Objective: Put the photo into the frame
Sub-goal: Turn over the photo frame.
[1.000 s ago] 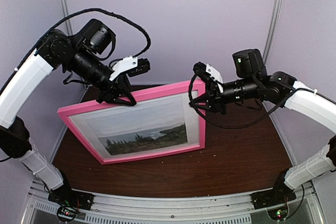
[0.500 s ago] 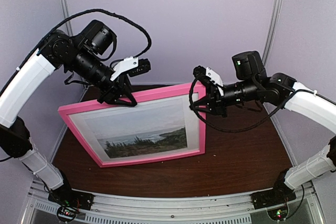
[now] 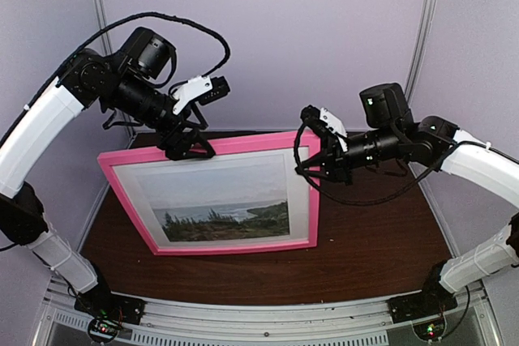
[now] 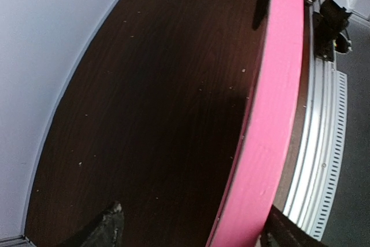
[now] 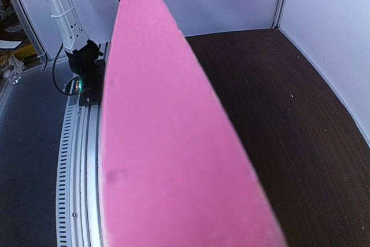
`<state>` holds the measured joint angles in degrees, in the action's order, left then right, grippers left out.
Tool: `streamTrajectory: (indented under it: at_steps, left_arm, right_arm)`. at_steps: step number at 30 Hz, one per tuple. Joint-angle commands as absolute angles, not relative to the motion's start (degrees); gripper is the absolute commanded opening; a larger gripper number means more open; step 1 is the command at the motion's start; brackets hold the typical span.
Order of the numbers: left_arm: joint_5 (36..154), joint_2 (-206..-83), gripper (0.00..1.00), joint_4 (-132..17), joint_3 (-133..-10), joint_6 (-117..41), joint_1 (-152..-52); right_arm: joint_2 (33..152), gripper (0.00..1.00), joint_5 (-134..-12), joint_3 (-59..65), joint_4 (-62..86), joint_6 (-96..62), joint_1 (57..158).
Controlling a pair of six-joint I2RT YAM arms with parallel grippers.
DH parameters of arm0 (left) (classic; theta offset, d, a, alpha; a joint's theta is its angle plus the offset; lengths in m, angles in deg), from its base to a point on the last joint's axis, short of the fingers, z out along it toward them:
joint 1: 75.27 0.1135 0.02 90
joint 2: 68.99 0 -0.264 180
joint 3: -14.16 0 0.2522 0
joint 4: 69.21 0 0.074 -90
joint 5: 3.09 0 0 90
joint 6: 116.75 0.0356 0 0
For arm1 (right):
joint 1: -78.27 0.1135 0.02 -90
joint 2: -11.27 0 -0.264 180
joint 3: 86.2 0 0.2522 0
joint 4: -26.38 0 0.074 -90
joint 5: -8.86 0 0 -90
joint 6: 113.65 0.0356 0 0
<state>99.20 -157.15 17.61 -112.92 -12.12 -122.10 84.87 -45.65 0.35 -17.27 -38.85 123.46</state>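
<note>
**On the brown table: one pink frame stood on edge between two grippers**

On the dark wood-grain table (image 3: 365, 241) there is one frame (image 3: 243, 245). It stands on its lower edge with its pink front turned toward the arm bases and its right side skewed upward. Inside it sits one photo (image 3: 223, 200), a landscape of green trees, pale water and sky, and one white mat (image 3: 298, 200) surrounds the print.

Two arms reach in, each with one gripper. The left gripper (image 3: 190, 150) is at the frame's top edge, left of the middle. Its wrist view shows its two fingers (image 4: 111, 228) spread wide astride that pink edge, which runs close to one finger and leaves a clear gap to the other. The right gripper (image 3: 312, 166) is at the frame's right side, just below the upper corner, and in the overhead view it pinches that side. In its own wrist view the pink edge fills the picture and the fingertips are out of sight.

The table's near edge carries one ribbed metal rail (image 3: 268, 313), and both arm bases are bolted to it. Plain pale lilac walls (image 3: 308, 38) close in the back and both sides. Two thin metal posts (image 3: 423, 22) rise at the rear.
</note>
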Motion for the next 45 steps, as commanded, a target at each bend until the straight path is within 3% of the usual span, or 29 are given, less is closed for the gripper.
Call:
streamTrajectory:
  at_steps: [1, 5, 17, 29, 45]
  left_arm:
    - [89.1, -153.3, 0.9, 7.3, -110.8, -14.2, -121.1]
    - [76.4, -151.0, 0.97, 2.3, -108.4, -15.4, -121.0]
    - [54.1, -140.9, 0.98, -11.9, -99.0, -16.3, -121.0]
    - [50.0, -138.3, 0.98, -11.8, -94.6, -18.3, -121.0]
    - [61.0, -137.3, 0.97, -12.2, -78.6, -29.6, -121.1]
  right_arm:
    - [83.2, 0.0, -47.5, -0.7, -16.2, -39.3, 123.1]
    - [83.7, 0.0, -47.8, -1.1, -16.2, -38.1, 122.5]
    - [89.6, 0.0, -48.0, 2.4, -22.3, -32.2, 116.6]
    - [96.4, 0.0, -38.4, 2.9, -24.3, -26.3, 107.2]
    - [115.8, 0.0, -22.6, 7.0, -27.5, -25.6, 95.7]
